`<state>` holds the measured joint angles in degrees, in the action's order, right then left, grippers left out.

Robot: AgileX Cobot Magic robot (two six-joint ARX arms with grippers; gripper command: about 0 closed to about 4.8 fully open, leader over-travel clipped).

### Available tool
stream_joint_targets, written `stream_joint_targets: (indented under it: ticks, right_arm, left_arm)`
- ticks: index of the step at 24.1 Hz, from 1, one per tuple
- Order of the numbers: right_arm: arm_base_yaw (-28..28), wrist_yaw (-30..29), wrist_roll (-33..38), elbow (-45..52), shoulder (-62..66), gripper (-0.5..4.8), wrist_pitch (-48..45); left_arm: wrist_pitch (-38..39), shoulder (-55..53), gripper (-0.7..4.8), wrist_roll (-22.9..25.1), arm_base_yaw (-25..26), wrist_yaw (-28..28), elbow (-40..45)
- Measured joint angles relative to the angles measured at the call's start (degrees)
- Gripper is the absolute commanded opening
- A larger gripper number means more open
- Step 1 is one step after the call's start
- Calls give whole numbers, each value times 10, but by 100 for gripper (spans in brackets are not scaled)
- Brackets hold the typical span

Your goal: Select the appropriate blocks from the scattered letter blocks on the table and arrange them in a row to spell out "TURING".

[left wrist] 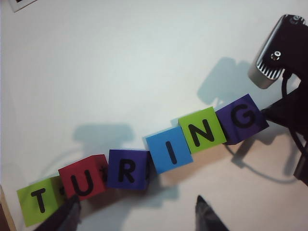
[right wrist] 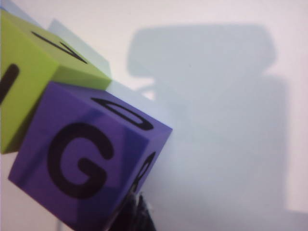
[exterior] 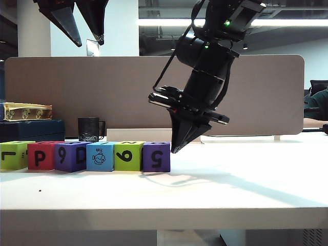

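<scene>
While the left gripper [exterior: 84, 33], fingers parted, is held high, the right gripper [exterior: 176, 149], fingers closed on nothing, is set against the G block [exterior: 156, 156] ending the row on the table [exterior: 230, 184].

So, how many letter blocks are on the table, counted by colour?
Lime green: 2
Purple: 2
Red: 1
Blue: 1
Total: 6 letter blocks
</scene>
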<state>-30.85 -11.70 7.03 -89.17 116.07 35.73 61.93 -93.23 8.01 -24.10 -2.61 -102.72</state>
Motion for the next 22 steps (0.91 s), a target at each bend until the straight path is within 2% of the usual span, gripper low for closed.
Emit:
stream_joint_targets:
  ticks: [22]
  right_arm:
    - [-5,-31,0,0,22,-1,-30]
  left_arm:
    - [0,0,302,2,0,0,0]
